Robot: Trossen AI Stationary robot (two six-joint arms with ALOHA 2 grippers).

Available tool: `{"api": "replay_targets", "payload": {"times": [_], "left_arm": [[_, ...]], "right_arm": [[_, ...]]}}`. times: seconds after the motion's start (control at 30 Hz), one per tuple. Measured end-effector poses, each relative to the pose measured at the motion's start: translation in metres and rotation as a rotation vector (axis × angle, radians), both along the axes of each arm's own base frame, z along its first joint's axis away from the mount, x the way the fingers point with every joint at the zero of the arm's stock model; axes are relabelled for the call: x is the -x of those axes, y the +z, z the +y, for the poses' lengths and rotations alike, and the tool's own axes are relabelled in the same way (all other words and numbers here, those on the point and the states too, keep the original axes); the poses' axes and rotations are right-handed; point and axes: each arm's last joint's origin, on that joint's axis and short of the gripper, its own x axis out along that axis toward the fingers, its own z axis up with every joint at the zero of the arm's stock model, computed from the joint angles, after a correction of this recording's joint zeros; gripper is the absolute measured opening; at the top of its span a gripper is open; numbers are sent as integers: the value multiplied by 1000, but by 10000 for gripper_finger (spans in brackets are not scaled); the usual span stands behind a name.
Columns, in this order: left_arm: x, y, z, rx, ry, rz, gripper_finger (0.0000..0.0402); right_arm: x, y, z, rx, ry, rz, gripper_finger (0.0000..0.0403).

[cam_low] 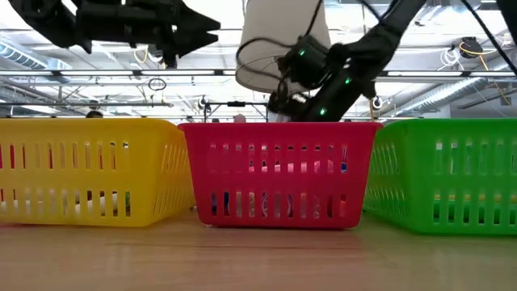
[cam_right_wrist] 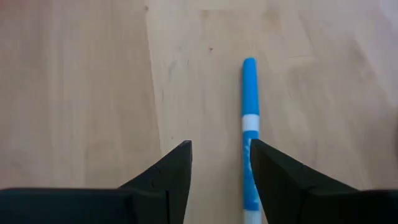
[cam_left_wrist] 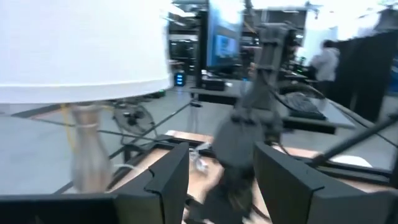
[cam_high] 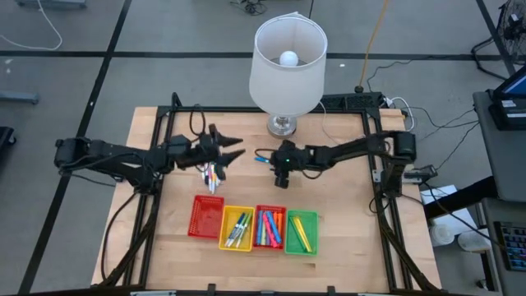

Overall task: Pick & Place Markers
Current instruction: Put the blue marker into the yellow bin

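Observation:
A loose pile of markers lies on the wooden table, under and just near of my left gripper. That gripper is open and held high in the air, pointing toward the right arm. A single blue marker with a white band lies flat on the table. My right gripper is open and points down over it. The marker runs close along the inner edge of one finger; I cannot tell whether they touch. In the high view the blue marker shows just left of my right gripper.
Four mesh trays stand in a row near the front edge: red, yellow, red and green; the last three hold markers. A table lamp stands at the far edge, its base close behind both grippers.

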Motion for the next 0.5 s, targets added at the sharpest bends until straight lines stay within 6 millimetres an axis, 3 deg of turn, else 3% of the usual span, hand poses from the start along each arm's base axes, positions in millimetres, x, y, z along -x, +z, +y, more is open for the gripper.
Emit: {"api": "replay_targets", "payload": {"times": [0.2,0.5], "left_arm": [[3,0,17,44,65,-9,182],[2,-8,16,60,-40,68,182]], "right_arm": [[-8,-16,-10,14,-2,61,153],[-7,-15,-15,8,-16,57,153]]}}
